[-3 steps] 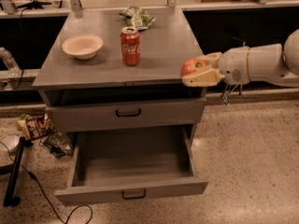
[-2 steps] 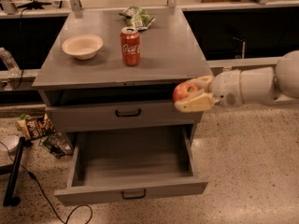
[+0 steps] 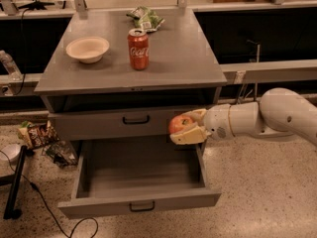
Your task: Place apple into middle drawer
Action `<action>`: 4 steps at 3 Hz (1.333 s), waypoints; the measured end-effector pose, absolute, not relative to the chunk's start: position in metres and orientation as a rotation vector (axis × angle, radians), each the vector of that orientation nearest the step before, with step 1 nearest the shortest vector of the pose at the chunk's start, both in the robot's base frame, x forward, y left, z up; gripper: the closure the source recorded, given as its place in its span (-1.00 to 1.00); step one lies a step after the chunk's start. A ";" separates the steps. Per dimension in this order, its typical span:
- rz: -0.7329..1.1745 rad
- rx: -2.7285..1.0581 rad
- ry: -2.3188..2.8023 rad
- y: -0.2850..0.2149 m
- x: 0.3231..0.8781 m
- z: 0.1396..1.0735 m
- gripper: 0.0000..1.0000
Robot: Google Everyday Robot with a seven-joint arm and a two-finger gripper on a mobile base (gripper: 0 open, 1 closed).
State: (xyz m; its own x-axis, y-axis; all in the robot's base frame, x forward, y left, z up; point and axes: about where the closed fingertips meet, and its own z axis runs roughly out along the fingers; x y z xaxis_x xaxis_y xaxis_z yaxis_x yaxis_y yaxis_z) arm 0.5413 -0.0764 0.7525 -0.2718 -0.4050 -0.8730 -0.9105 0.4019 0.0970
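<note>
Apple (image 3: 179, 123), red with a yellowish patch, sits right of the frame's centre, clamped between the two pale fingers of the gripper (image 3: 182, 129), one finger above it and one below. The white arm (image 3: 257, 115) enters from the right edge and runs roughly level. Apple and gripper lie in front of the right end of the closed top drawer (image 3: 99, 125) and appear over the rear right corner of the middle drawer (image 3: 143, 170), close to its right side wall; whether they are inside that wall's line cannot be told. The middle drawer is pulled far out toward the lower edge of the frame, its grey floor bare and open from above, its front panel with a small black handle lowest. To the left of the apple the drawer's full width is unobstructed. On the cabinet top (image 3: 173, 58), in the upper part of the frame, stand a red can (image 3: 138, 49) with white Coca-Cola script, a pale bowl (image 3: 87, 49) to its left, and a green packet (image 3: 144, 18) behind, its white label illegible. Snack wrappers (image 3: 37, 133) lie on the speckled floor at the left, their print unreadable.
</note>
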 end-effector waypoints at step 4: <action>0.887 -1.170 1.896 -0.028 0.571 0.498 1.00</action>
State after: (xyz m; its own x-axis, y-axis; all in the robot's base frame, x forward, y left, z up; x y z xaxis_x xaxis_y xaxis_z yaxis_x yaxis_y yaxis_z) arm 0.5715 -0.0280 0.4980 -0.3229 -0.4192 -0.8485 -0.9201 0.3491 0.1777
